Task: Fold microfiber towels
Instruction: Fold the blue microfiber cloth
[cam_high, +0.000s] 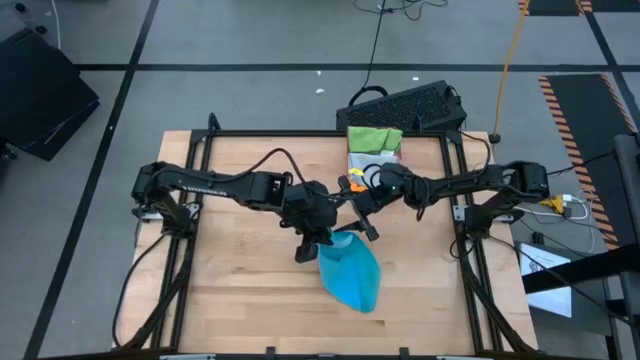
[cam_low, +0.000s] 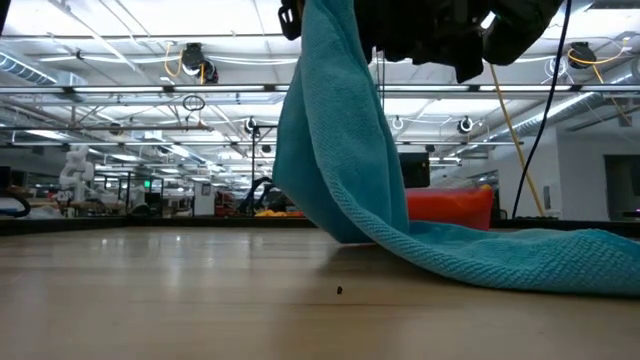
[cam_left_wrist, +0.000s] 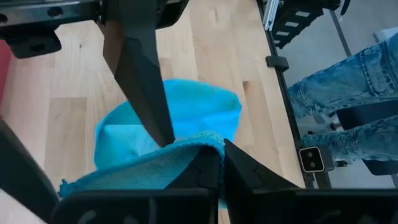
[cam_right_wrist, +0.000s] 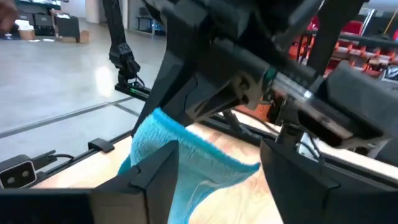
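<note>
A bright blue microfiber towel (cam_high: 352, 278) hangs from my left gripper (cam_left_wrist: 222, 144), which is shut on it above the middle of the table; its lower end (cam_low: 540, 262) lies on the wood. My right gripper (cam_right_wrist: 217, 149) stands level beside the left one, open, with the towel's raised edge (cam_right_wrist: 186, 155) between its two fingers. In the left wrist view one right finger (cam_left_wrist: 140, 81) reaches down to that edge. In the low view only my right gripper shows, cut off at the top. My left gripper pinches the towel's raised upper edge (cam_left_wrist: 199, 140) between its two fingers, slanting down from the table's left. The cloth hangs slack below the fingers, and its lower part is spread on the table toward the near edge. My right gripper's fingers stand on either side of the same edge; whether they touch it I cannot tell.
A stack of folded cloths, green on top (cam_high: 374, 138), sits at the table's far edge by the red tray (cam_low: 450, 208). A black case (cam_high: 410, 105) lies beyond the table. A person in jeans (cam_left_wrist: 348, 93) stands at the table's side. Bare wood lies left of the towel.
</note>
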